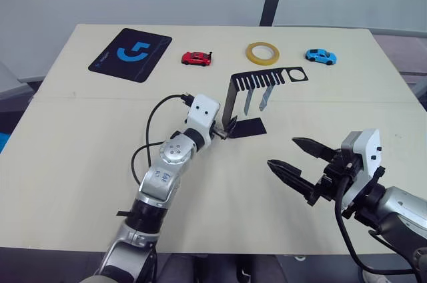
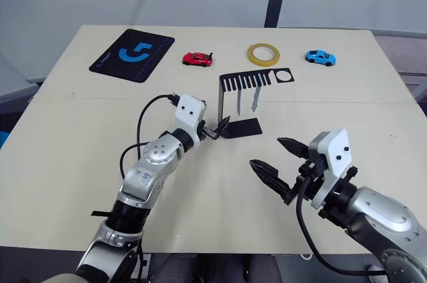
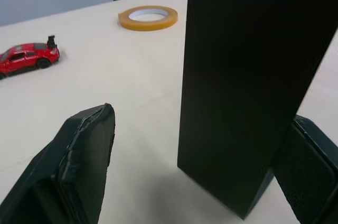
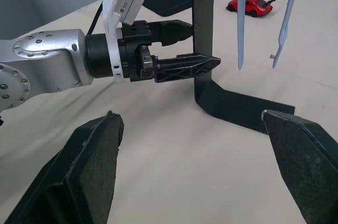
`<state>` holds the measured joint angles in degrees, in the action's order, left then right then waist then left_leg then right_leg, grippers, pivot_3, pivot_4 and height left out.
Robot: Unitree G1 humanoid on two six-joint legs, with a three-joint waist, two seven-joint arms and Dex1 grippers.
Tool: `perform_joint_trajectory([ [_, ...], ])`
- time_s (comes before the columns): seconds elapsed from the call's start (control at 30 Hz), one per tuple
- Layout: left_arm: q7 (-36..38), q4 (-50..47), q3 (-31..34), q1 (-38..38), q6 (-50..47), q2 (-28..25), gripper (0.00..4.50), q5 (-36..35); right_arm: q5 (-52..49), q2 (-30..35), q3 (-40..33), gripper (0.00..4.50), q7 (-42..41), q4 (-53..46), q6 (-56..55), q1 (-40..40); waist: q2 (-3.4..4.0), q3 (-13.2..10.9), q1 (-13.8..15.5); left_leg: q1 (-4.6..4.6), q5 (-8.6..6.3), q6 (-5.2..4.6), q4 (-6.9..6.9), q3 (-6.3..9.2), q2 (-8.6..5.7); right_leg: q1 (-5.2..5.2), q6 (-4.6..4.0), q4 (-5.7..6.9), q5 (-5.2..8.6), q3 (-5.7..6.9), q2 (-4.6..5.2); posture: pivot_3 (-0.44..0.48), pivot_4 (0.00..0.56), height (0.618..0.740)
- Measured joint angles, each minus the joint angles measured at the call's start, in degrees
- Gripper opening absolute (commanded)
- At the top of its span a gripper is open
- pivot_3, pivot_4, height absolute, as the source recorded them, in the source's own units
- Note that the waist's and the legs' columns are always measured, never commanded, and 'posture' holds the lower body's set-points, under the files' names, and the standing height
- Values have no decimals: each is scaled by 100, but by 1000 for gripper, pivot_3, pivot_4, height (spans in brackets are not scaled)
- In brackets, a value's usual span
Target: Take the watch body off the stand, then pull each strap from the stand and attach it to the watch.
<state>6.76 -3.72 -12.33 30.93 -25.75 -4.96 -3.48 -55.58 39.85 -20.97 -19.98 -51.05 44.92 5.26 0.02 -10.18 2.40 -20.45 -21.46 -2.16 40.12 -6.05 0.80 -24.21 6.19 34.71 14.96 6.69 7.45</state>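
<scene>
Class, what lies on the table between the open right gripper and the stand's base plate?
Nothing: bare table separates the right gripper from the stand, per the right wrist view.

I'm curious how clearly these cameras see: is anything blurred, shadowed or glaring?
Left wrist view: the stand is a dark, featureless slab up close, with a soft shadow at its foot. Right wrist view: the straps are crisp; the right gripper's fingers are soft. Eye views: even light, faint shadows on the table, no glare.

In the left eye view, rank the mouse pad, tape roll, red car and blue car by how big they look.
1. Mouse pad, clearly largest.
2. Tape roll.
3. Red car and blue car: they look alike, so no ranking between them.
</scene>
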Motion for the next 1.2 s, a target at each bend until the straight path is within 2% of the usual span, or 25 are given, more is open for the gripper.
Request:
perform_joint_trajectory([
  [0.23, -160, 282, 16, 6, 213, 117, 4500, 274, 115, 2, 185, 4483, 123, 4, -15, -14, -1, 0, 15, -1, 0, -2, 0, -1, 1, 0, 1, -2, 0, 1, 0, 0, 150, 732],
  [0.27, -186, 298, 25, 21, 262, 133, 3944, 321, 128, 3, 189, 4500, 133, 4, -16, -14, 0, 0, 19, -1, -1, -3, 0, -1, 0, 0, 1, -1, 0, 1, 1, 0, 150, 732],
  [0.37, -217, 338, 67, 32, 353, 184, 2752, 390, 166, 16, 192, 4500, 154, 4, -18, -14, -1, 0, 25, -1, -1, -4, 1, -1, 1, 0, 1, -2, -1, 2, 2, 0, 150, 732],
  [0.53, -214, 544, 73, 156, 527, 241, 296, 435, 164, 16, 217, 4500, 220, 3, -18, 24, -1, 0, 29, -3, -1, -5, 1, -1, 1, 0, 1, -4, -1, 4, 2, 0, 150, 732],
  [0.57, -215, 617, 77, 219, 596, 258, 29, 431, 164, 16, 227, 4500, 233, 2, -18, 38, -1, 0, 29, -3, -1, -5, 1, -1, 1, 0, 2, -4, -1, 4, 2, 0, 150, 732],
  [0.9, -452, 859, 291, 336, 687, 452, 29, 559, 158, 0, 391, 4500, 624, -13, -3, -117, -5, 0, 27, -5, -1, -7, 2, 0, 3, -1, 2, -6, -1, 9, 3, 0, 150, 732],
  [1.2, -1360, 1158, 729, 604, 471, 890, 29, 643, 434, -631, 1520, 4500, 2321, -21, 550, -1339, -8, 0, 5, -9, 0, -7, 3, 2, 4, -2, 2, -5, -1, 17, 5, 0, 150, 732],
])
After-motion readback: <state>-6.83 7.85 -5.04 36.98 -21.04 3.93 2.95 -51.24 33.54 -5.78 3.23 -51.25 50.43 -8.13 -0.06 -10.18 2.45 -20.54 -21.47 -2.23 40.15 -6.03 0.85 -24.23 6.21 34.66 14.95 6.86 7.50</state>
